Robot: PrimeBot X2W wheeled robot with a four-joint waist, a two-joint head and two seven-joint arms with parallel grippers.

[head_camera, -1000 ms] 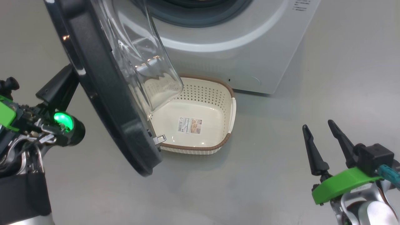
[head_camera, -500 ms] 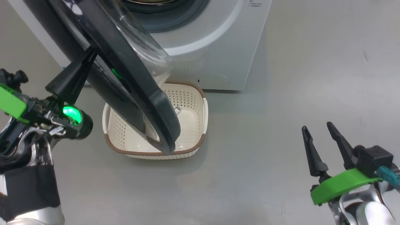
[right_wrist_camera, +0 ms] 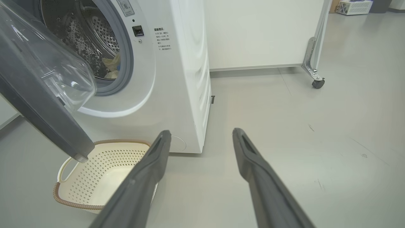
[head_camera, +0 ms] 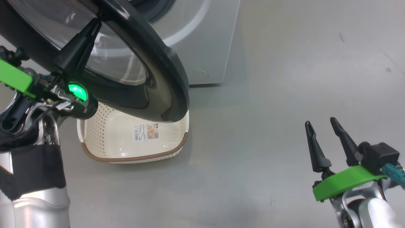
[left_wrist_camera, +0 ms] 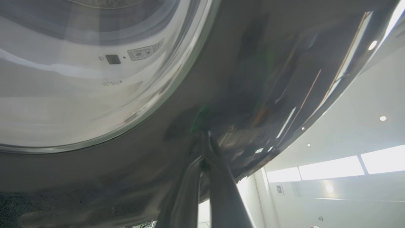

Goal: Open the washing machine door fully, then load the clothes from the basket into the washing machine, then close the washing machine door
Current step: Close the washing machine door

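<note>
The washing machine door (head_camera: 164,72) stands partly open, its black rim hanging over the basket (head_camera: 95,139). My left gripper (head_camera: 95,25) is shut, and its fingertips (left_wrist_camera: 205,139) press on the door's glossy outer rim beside the glass bowl (left_wrist_camera: 79,79). The cream basket (right_wrist_camera: 72,186) is empty apart from its label (head_camera: 146,132). Pale yellow clothes (right_wrist_camera: 112,66) lie inside the steel drum of the washing machine (right_wrist_camera: 186,79). My right gripper (head_camera: 321,126) hangs open over the floor at the lower right, holding nothing; its two fingers (right_wrist_camera: 152,164) stand wide apart.
A white partition on a caster wheel (right_wrist_camera: 318,83) stands behind and to the right of the machine. Grey floor (head_camera: 269,95) stretches to the right of the washer and basket.
The door has swung from edge-on towards the machine, with my left gripper against its outer face. The head camera has also turned, shifting the scene left. The right gripper has moved a little.
</note>
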